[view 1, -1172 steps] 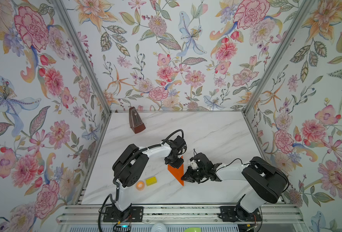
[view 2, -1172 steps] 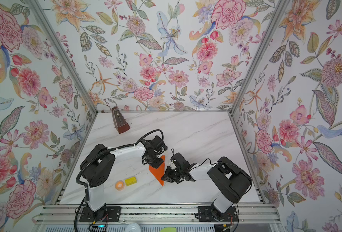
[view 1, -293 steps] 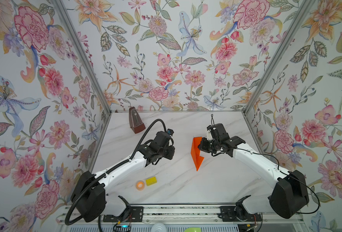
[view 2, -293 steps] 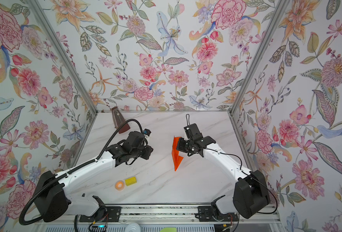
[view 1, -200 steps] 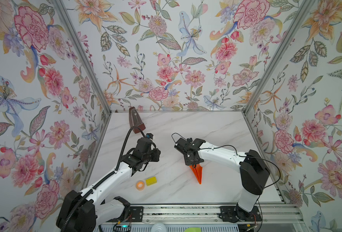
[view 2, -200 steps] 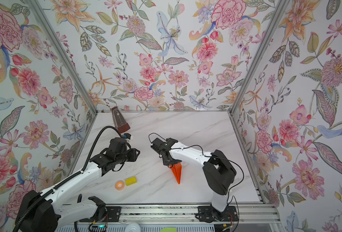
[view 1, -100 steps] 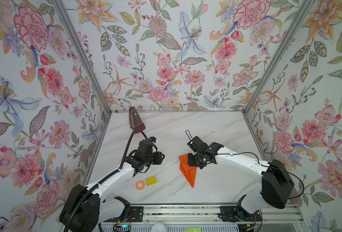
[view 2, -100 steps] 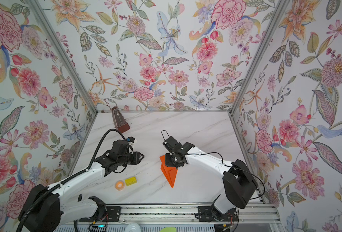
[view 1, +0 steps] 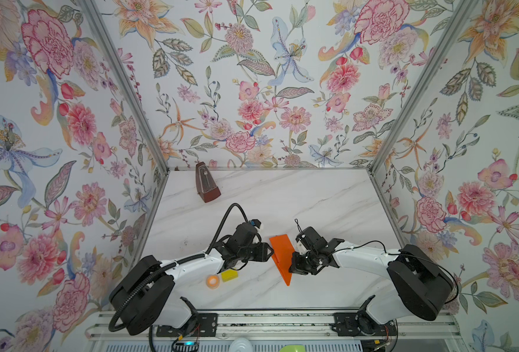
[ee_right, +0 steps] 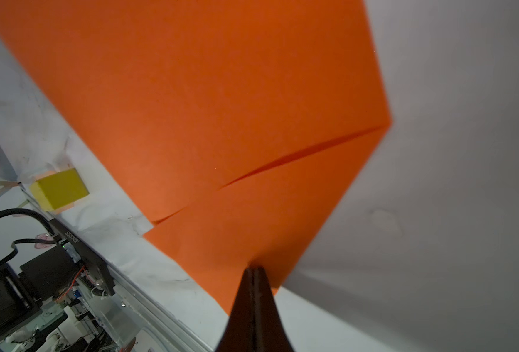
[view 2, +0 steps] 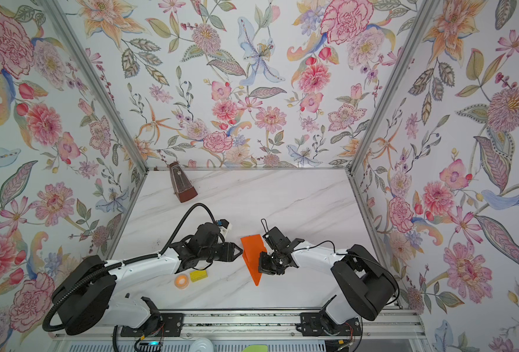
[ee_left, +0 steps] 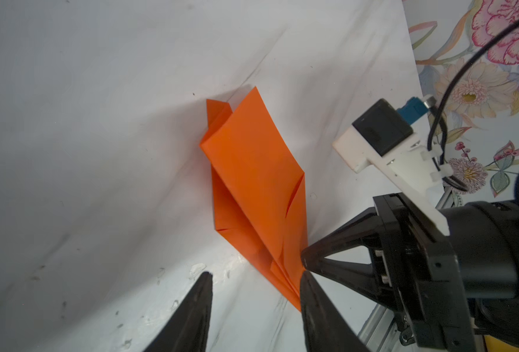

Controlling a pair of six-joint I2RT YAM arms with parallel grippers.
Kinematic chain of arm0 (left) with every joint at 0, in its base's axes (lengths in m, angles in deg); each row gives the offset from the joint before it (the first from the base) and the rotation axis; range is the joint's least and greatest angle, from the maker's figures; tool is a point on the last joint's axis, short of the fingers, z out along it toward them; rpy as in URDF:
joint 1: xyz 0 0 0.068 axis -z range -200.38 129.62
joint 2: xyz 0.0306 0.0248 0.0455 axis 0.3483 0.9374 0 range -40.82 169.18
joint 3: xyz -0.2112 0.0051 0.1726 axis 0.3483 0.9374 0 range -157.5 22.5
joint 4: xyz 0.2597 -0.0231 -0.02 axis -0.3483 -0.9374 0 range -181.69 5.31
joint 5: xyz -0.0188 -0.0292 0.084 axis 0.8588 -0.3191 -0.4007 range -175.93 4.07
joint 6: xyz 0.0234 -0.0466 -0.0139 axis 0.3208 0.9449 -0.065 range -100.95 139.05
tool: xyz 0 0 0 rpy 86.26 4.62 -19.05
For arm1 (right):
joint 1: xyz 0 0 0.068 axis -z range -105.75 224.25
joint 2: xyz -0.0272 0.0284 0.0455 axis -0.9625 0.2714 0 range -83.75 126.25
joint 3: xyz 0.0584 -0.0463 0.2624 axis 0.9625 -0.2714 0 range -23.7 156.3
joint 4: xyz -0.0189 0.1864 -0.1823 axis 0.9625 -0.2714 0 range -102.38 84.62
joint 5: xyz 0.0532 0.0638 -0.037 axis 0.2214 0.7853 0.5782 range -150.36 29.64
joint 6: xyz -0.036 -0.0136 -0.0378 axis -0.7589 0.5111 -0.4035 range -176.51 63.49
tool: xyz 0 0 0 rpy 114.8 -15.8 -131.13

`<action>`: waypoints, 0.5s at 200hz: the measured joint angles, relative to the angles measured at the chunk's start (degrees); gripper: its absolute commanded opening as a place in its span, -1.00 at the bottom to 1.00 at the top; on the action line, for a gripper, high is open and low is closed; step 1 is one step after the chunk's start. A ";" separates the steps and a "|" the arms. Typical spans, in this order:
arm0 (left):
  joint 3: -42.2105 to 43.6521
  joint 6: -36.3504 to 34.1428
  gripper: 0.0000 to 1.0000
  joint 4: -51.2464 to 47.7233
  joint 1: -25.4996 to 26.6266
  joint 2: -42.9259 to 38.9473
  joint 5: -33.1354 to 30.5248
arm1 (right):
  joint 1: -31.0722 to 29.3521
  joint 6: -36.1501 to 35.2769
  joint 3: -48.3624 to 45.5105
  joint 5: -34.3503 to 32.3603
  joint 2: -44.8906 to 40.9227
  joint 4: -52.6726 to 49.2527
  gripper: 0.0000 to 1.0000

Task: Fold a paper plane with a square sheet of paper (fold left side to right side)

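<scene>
At the right pincer (view 1: 293, 265) (view 2: 261, 264): shut tight, tips nipping one long edge of the paper (view 1: 280, 253) (view 2: 251, 253) near its pointed end. From the right wrist, both fingers seen pressed together at the tip (ee_right: 253, 270), with orange paper (ee_right: 221, 106) spreading out beyond them.

At the left pincer (view 1: 271, 252) (view 2: 241, 251): about half open, gripping nothing, tips just beside the paper's other long edge and facing the right pincer across it.

Paper, then, directly between the two pincers on the worktop (view 1: 313, 198): folded into a narrow tapering shape, blunt end out past both tips, point back toward the arm bases.

From the left wrist: several layers in the paper (ee_left: 252, 170), with the upper flap bowed up off the worktop and a shadow under it. Open gap at the left pincer (ee_left: 253, 275). Narrow end of the paper hidden behind one of its fingers (ee_left: 316, 304), so cannot tell whether touching there. Right pincer (ee_left: 304, 262) coming in from the side onto that same narrow end.

Behind the left pincer, beside its arm and well apart from the paper: block (view 1: 229, 275) (view 2: 198, 275) (ee_right: 58, 190) and tape ring (view 1: 212, 281) (view 2: 181, 281), just beside each other. Far out ahead of the left pincer, by the back wall: metronome (view 1: 206, 187).
</scene>
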 measured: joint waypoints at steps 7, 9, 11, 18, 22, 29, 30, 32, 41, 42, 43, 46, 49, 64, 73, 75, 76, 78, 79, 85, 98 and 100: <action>0.50 0.70 0.07 1.27 0.55 0.55 0.24 | -0.26 0.63 -0.02 0.37 0.13 1.49 -0.99; 0.63 0.79 0.07 1.57 0.70 0.70 0.28 | -0.33 0.83 -0.04 0.46 0.20 1.97 -0.99; 0.81 1.01 0.07 1.84 0.81 0.81 0.35 | -0.35 1.03 -0.07 0.55 0.22 2.40 -0.99; 1.36 1.55 0.07 2.82 1.07 1.36 0.50 | -0.61 1.66 -0.17 0.87 0.42 3.78 -0.99; 1.66 1.88 0.08 3.32 1.20 1.66 0.55 | -0.61 1.92 -0.31 1.01 0.55 4.70 -0.99; 2.14 2.43 0.07 4.17 1.29 2.16 0.76 | -0.76 2.51 -0.55 1.33 0.83 5.77 -0.99; 2.19 2.49 0.07 4.26 1.29 2.21 0.81 | -0.83 2.67 -0.63 1.36 0.87 5.99 -0.99; 2.32 2.62 0.07 4.59 1.31 2.32 0.90 | -0.90 2.78 -0.70 1.38 0.92 6.21 -0.99; 2.78 3.19 0.07 5.62 1.33 2.95 1.42 | -1.07 3.34 -1.05 1.46 1.31 7.13 -0.99; 2.82 3.30 0.08 5.75 1.33 3.06 1.53 | -1.11 3.48 -1.09 1.53 1.40 7.28 -0.99; 2.84 3.34 0.08 5.84 1.33 3.10 1.55 | -1.11 3.52 -1.11 1.55 1.42 7.34 -0.99; 2.93 3.43 0.08 6.23 1.33 3.34 1.77 | -1.18 3.61 -1.18 1.57 1.55 7.50 -0.99; 3.02 3.69 0.07 6.49 1.33 3.58 1.88 | -1.27 3.87 -1.25 1.57 1.73 7.78 -0.99; 3.13 4.39 0.07 7.67 1.49 4.81 2.19 | -1.46 4.55 -1.53 1.75 2.23 8.61 -0.99; 3.21 4.72 0.06 8.17 1.53 5.33 2.32 | -1.55 4.94 -1.55 1.75 2.49 9.01 -0.99; 3.23 4.79 0.06 8.33 1.53 5.42 2.36 | -1.60 4.96 -1.55 1.75 2.56 9.07 -0.99; 3.26 4.87 0.06 8.37 1.53 5.49 2.38 | -1.62 4.98 -1.55 1.75 2.60 9.16 -0.99; 3.30 4.87 0.05 8.46 1.53 5.53 2.40 | -1.64 5.07 -1.55 1.75 2.62 9.20 -0.99; 3.30 4.87 0.05 8.48 1.53 5.55 2.40 | -1.64 5.09 -1.55 1.75 2.67 9.29 -0.99; 3.43 5.11 0.05 8.72 1.55 5.70 2.45 | -1.68 5.25 -1.55 1.75 2.78 9.51 -0.99; 3.61 5.44 0.01 9.20 1.55 5.97 2.82 | -1.75 5.53 -1.57 1.77 2.91 9.99 -0.99; 3.61 5.49 0.01 9.25 1.55 5.99 2.86 | -1.79 5.55 -1.57 1.75 2.95 10.03 -0.99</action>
